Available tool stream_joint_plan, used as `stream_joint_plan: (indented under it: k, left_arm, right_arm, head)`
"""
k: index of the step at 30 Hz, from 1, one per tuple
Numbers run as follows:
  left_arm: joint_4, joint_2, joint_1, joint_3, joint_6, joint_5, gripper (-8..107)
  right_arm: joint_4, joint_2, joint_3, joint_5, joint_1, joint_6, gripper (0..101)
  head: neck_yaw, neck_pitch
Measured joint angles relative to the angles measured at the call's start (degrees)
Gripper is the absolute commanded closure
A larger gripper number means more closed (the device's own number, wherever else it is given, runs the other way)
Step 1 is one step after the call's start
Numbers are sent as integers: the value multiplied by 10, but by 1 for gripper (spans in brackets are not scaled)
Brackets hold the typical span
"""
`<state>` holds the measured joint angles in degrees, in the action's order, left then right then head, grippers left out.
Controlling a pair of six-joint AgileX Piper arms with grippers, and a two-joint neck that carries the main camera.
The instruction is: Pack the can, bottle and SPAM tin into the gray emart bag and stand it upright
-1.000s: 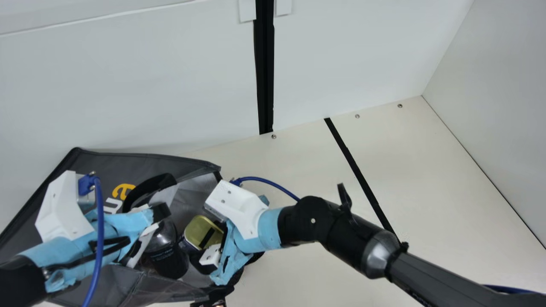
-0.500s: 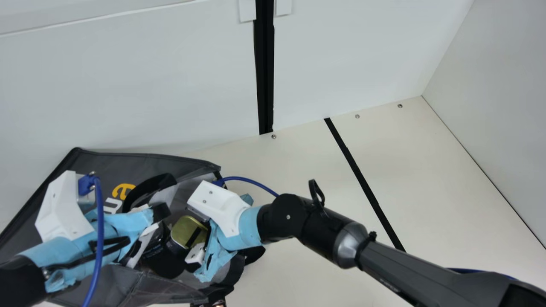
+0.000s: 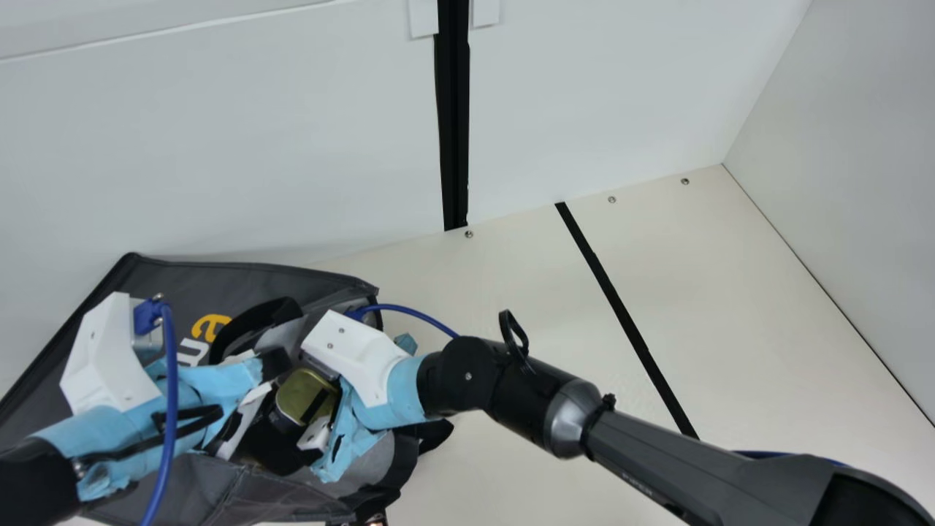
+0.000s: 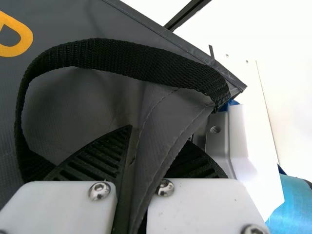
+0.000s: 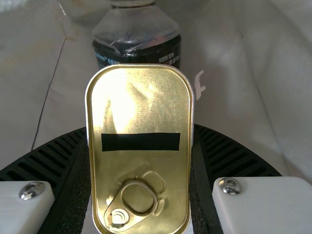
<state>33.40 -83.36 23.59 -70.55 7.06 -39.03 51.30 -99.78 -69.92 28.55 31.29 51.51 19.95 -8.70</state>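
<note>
At the left of the main view the gray emart bag [image 3: 241, 274] lies tilted with its mouth facing right. My left gripper [image 3: 274, 363] is at its opening; in the left wrist view, a fold of gray bag fabric [image 4: 158, 112] runs between the fingers of the left gripper [image 4: 157, 141], shut on it. My right gripper [image 3: 314, 435] is inside the mouth, holding the gold-topped SPAM tin [image 3: 310, 394]. In the right wrist view, the right gripper [image 5: 140, 134] is shut on the tin [image 5: 141, 112], its pull ring showing. Beyond it is the dark-labelled bottle [image 5: 136, 41], partly hidden by the tin.
A black strap handle [image 4: 126, 58] loops beside the left fingers; another strap [image 3: 436, 435] sticks out under the right arm. White walls [image 3: 219, 146] rise behind the bag. Bare cream table [image 3: 730, 314] with a black strip [image 3: 621, 314] spans the right side.
My right arm has moved left, deeper into the bag, with the SPAM tin in its gripper, and the tin now covers more of the bottle. The left arm has kept still.
</note>
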Motion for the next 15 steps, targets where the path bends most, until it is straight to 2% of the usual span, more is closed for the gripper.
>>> stream_joint_plan:
  k: [15]
  left_arm:
    - [0,0,0,0,0,0,107]
  right_arm:
    - [-11,17,9,-4,4,-14,31]
  head:
    - [0,0]
